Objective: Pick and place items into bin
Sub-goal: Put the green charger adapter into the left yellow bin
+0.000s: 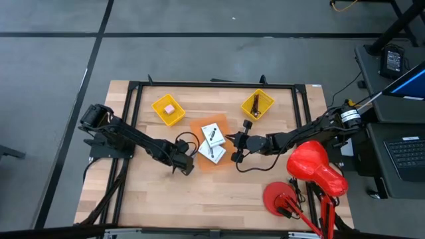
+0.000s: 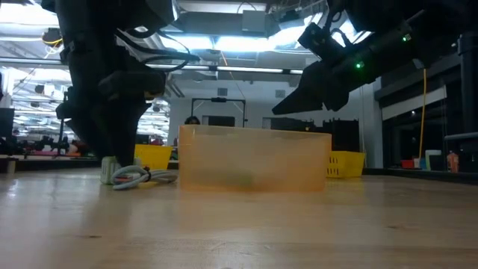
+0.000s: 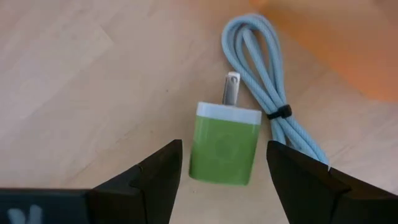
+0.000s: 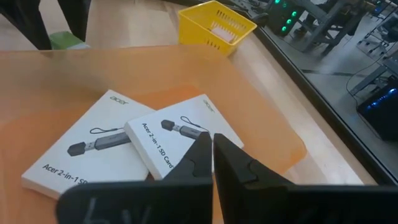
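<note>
On the wooden tabletop (image 1: pixel 159 192) an orange bin (image 1: pixel 211 146) sits near the middle, and two white square boxes (image 1: pixel 212 142) printed with a small black adapter picture lie inside it, one overlapping the other.

The left pincer (image 3: pixel 222 163) is down at the tabletop just left of the bin, its two fingers (image 3: pixel 155 171) spread wide on either side of a green plug cube (image 3: pixel 224 146). The cube lies flat on the wood with its metal prongs pointing away from the pincer, and neither finger touches it. Just beside the cube lies a coiled pale blue-grey cord (image 3: pixel 261 81), bound with a black tie. In the low view the cube and cord lie at the foot of the left arm, close to the bin's left wall.

The right pincer (image 4: pixel 212 144) hangs above the bin's right side, over the white boxes, with its fingers pressed together and nothing between them.

Two yellow baskets stand at the far side: the left one (image 1: pixel 168 109) holds a pink block (image 1: pixel 169 109), the right one (image 1: pixel 257 105) a dark thing I cannot make out.
</note>
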